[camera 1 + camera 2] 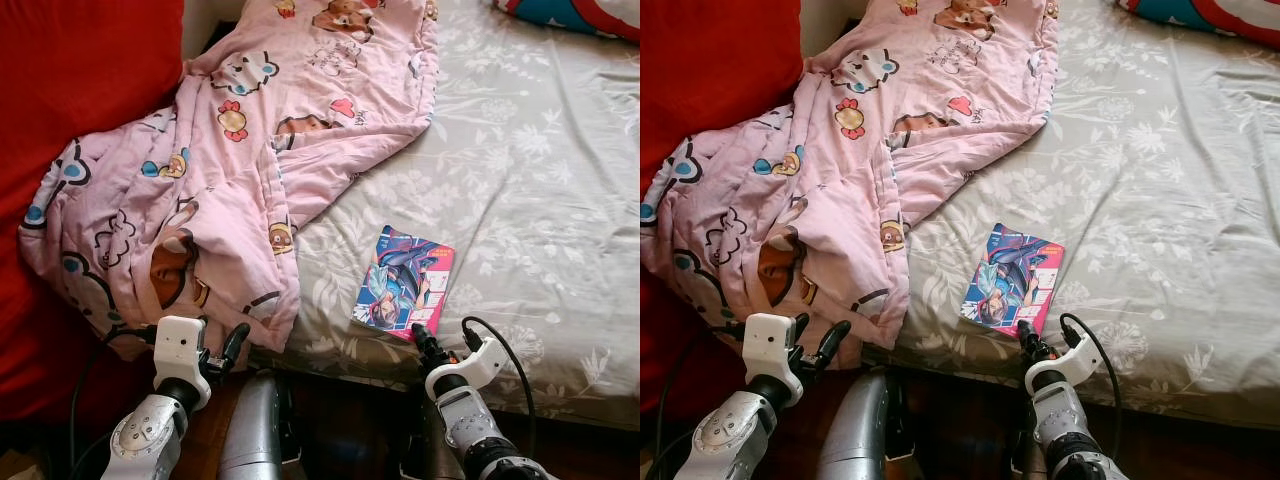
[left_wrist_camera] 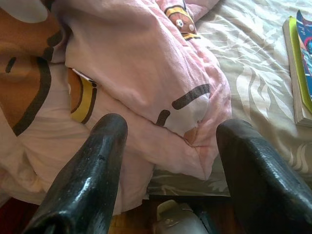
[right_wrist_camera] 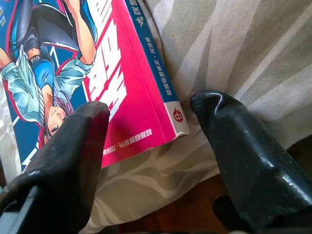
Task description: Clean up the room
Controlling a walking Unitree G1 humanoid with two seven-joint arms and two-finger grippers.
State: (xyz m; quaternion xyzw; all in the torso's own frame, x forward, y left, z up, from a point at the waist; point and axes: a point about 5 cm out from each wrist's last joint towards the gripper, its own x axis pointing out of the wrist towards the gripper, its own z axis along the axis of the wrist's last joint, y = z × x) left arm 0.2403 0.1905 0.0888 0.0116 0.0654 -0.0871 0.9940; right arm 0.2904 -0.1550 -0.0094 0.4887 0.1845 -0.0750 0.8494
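- Right gripper (image 1: 440, 345) sits at the bed's near edge, fingers spread on either side of the book's (image 1: 404, 282) near corner, nothing gripped yet.
- Book lies flat on the grey floral sheet (image 1: 530, 190), close to the mattress edge.
- Left gripper (image 1: 215, 350) hangs unclenched and empty just above the pink blanket's (image 1: 230, 170) drooping hem.
- Blanket sprawls rumpled across the bed's left side, against a red cushion (image 1: 70, 70).
- Tidying looks barely begun: book not lifted, blanket unfolded.
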